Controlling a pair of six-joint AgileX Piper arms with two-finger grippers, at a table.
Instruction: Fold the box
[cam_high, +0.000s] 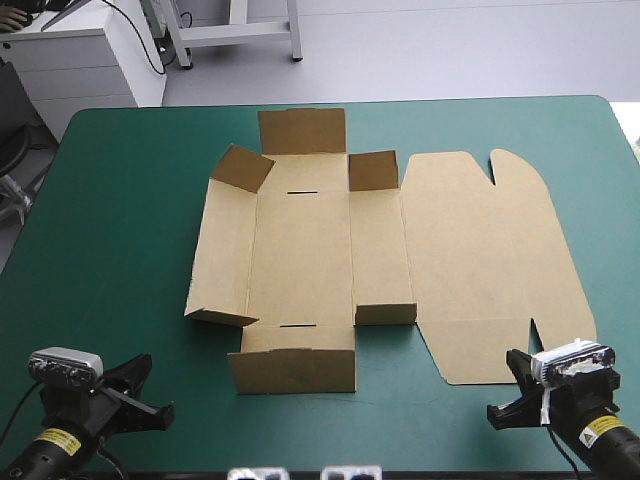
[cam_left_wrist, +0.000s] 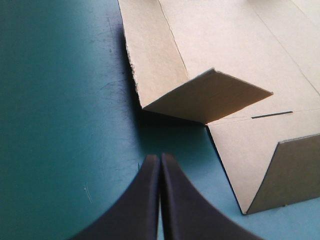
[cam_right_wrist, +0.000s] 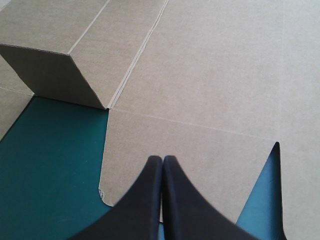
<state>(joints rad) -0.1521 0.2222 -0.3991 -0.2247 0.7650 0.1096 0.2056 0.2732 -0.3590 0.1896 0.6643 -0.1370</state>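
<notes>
Centre of the high frame: box (cam_high: 300, 250), one cut brown sheet, opened out on the teal-green tabletop (cam_high: 120, 220).
- Base panel: flat, mid-frame.
- Lid panel (cam_high: 480, 260): flat, spreading toward the right and lower right of the frame.
- Corner flaps: four, all raised. Two sit at upper centre (cam_high: 240, 168) and two at lower centre.
- Near end flap (cam_high: 293, 370): tilted up off the cover, at lower centre.

Left fingers (cam_high: 140, 400): lower left of the high frame, over bare cover, near the box's near left corner but apart from it. In the left wrist view the left fingers (cam_left_wrist: 145, 200) are pressed together into one point and hold nothing. A raised corner flap stands just ahead of them.

Right fingers (cam_high: 515, 395): lower right of the high frame, at the lid panel's near right corner. In the right wrist view the right fingers (cam_right_wrist: 145, 200) are clenched into one arch and empty. Their tip is at the lid's near edge, with a cut notch beside them. Contact with the board cannot be told.
</notes>
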